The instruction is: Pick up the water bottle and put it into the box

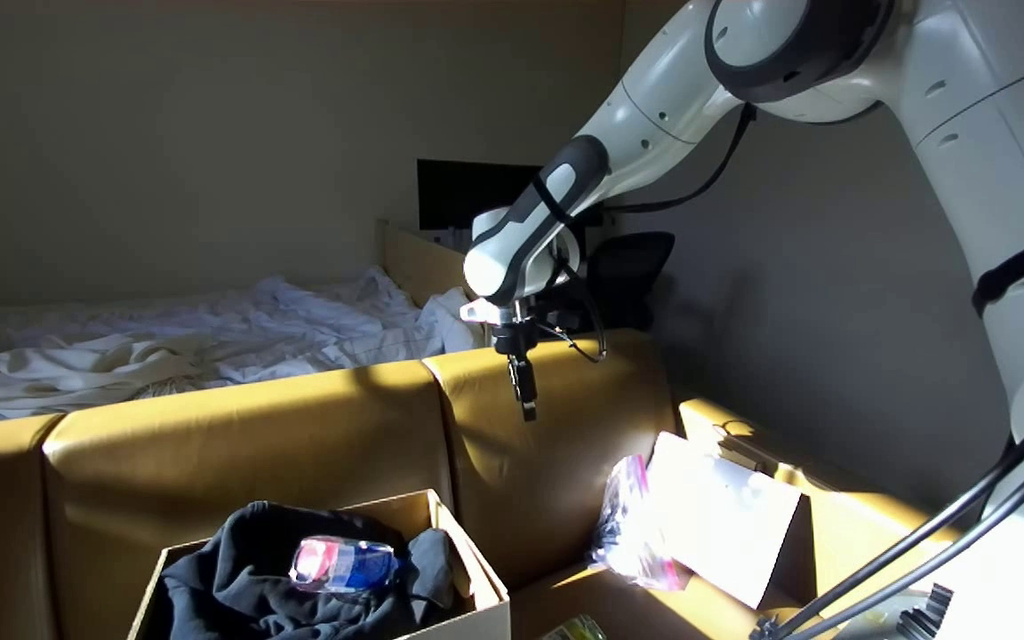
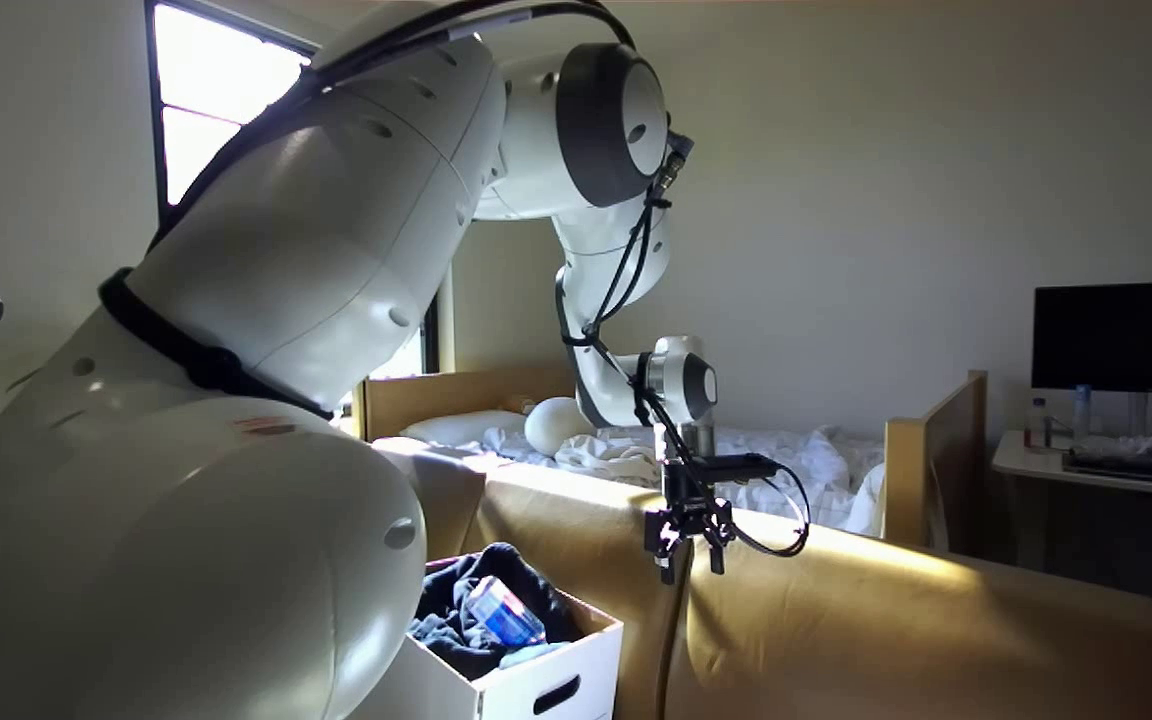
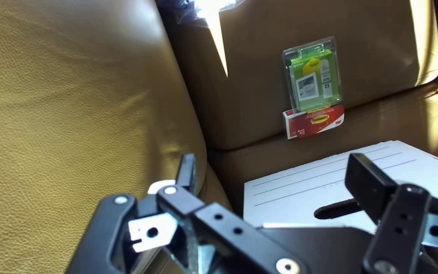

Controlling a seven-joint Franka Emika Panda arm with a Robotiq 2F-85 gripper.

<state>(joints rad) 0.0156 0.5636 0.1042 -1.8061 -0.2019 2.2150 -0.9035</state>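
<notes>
The water bottle (image 1: 345,564), translucent with red and blue patches, lies on its side on dark cloth inside the box; it also shows in an exterior view (image 2: 506,612). The box (image 1: 476,620) is cardboard with pale outer walls and stands on the sofa; it shows in an exterior view (image 2: 516,692). In the wrist view its lined white side (image 3: 280,201) with a hand hole lies below the jaws. My gripper (image 1: 526,413) is open and empty, pointing down above the sofa, higher than the box and to one side of it. Its spread fingers show in an exterior view (image 2: 693,570) and the wrist view (image 3: 272,169).
The sofa backrest (image 1: 245,444) stands behind the box and gripper. A green and red package (image 3: 314,87) lies on the seat beside the box. A clear plastic bag (image 1: 626,533) and a white-flapped container (image 1: 725,524) stand at the sofa's end. A bed (image 1: 236,329) is behind.
</notes>
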